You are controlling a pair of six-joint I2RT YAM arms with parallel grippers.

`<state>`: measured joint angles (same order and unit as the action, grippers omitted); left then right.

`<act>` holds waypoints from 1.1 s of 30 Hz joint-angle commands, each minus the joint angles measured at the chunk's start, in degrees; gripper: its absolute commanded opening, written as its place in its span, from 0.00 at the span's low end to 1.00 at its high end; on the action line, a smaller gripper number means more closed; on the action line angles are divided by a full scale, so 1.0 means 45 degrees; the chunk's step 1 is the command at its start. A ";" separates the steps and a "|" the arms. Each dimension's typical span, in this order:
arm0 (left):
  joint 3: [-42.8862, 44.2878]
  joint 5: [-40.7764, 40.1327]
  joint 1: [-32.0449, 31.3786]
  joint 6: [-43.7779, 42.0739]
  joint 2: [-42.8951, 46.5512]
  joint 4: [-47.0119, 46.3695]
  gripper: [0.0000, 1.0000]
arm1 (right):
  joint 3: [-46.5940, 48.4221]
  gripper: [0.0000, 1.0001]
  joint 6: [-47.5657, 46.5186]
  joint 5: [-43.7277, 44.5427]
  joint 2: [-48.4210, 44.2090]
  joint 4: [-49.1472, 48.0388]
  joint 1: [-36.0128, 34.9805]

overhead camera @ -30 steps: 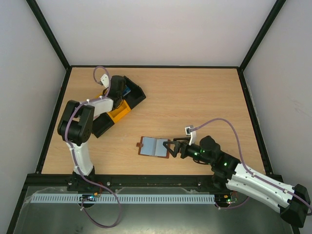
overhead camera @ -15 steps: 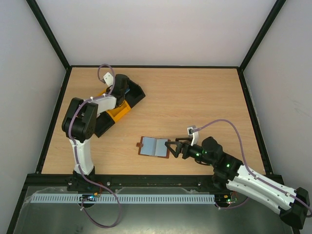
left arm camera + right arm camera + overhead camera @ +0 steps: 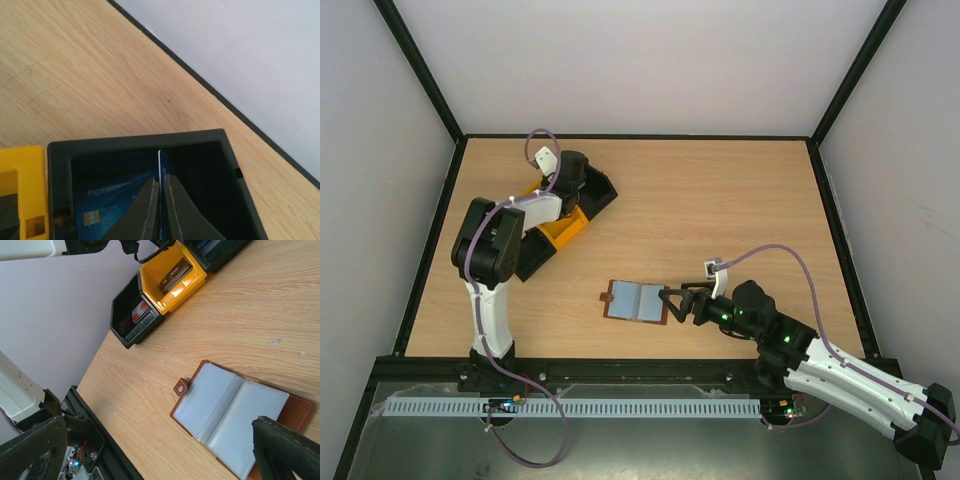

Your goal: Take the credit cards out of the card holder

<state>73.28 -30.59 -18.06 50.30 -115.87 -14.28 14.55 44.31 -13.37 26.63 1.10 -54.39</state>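
Observation:
The card holder [image 3: 635, 300] lies open on the table; its pale blue-grey pockets [image 3: 225, 405] look empty. My right gripper [image 3: 670, 303] is open, and in the right wrist view [image 3: 157, 440] one finger [image 3: 285, 445] sits over the holder's right edge. My left gripper [image 3: 580, 188] is inside the far black tray [image 3: 135, 141], shut [image 3: 161, 187] on a blue credit card [image 3: 160, 162] seen edge-on. A blue printed face with a gold chip [image 3: 107, 200] shows left of the fingers. A dark grey card [image 3: 172, 276] lies in the yellow tray. A white card with red [image 3: 138, 315] lies in the near black tray.
Three trays stand in a row at the back left: the far black tray [image 3: 602, 190], a yellow tray [image 3: 563, 230] and a near black tray [image 3: 528, 260]. A black frame [image 3: 450, 230] edges the table, with white walls behind.
My left gripper has shifted a little to the right over the far black tray. My right gripper has edged slightly at the holder's right edge. The holder has not moved.

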 commanded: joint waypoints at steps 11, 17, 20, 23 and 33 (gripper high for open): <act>0.0737 -0.0729 -0.0006 -0.0452 0.0011 0.0897 0.19 | 0.0388 0.98 0.0208 0.0421 0.0044 0.0175 -0.0040; 0.0743 -0.0234 -0.0062 -0.0865 0.1110 0.1551 0.38 | 0.0391 0.98 0.0473 0.0444 0.0022 0.0332 -0.0041; 0.0715 0.0187 -0.0186 -0.1552 0.2062 0.2279 0.50 | 0.0353 0.98 0.0468 0.0500 -0.0032 0.0419 -0.0037; 0.0369 0.0889 -0.0205 -0.2162 0.3178 0.2961 0.59 | 0.0535 0.98 0.0498 0.1194 -0.0054 0.1007 -0.0032; -0.2389 0.4172 -0.0242 -0.3522 0.7421 0.5020 0.81 | 0.1052 0.98 0.1507 0.2194 0.1005 0.2191 -0.0035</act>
<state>68.10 -18.96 -18.79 38.46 -87.68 1.54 17.78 48.53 -6.07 28.97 7.81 -54.39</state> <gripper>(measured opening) 0.804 0.978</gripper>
